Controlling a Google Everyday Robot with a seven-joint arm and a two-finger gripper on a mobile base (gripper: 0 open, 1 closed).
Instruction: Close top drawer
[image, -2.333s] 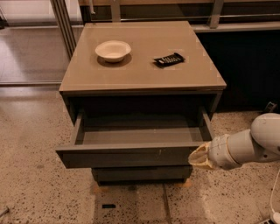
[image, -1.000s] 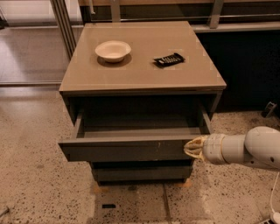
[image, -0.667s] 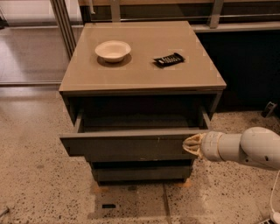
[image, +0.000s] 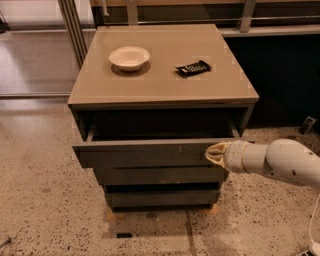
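At the far left we see a speckled stone floor (image: 40, 200) and pale metal posts (image: 73, 27) rising behind the cabinet's back left corner. The cabinet (image: 165, 85) itself is a low grey-brown unit with a smooth, tan top. On that top, towards the left and back, sits a shallow white bowl (image: 129, 57), upright. To its right, well apart from it, lies a small flat black packet (image: 193, 68) set at a slight angle. Below the top, the top drawer (image: 145, 154) is pulled partly out. Its flat, handleless front stands forward of the cabinet body, and a dark gap shows above and behind it. We can make out a small white scuff near the middle of that front. Beneath it are the two lower drawer fronts (image: 160, 176), set further back. At the right end of the top drawer's front we find the gripper (image: 215, 153), its tan tip touching the panel. It is closed, and it has hold of nothing that we can see. The white arm (image: 282, 161) runs from it out to the right edge.
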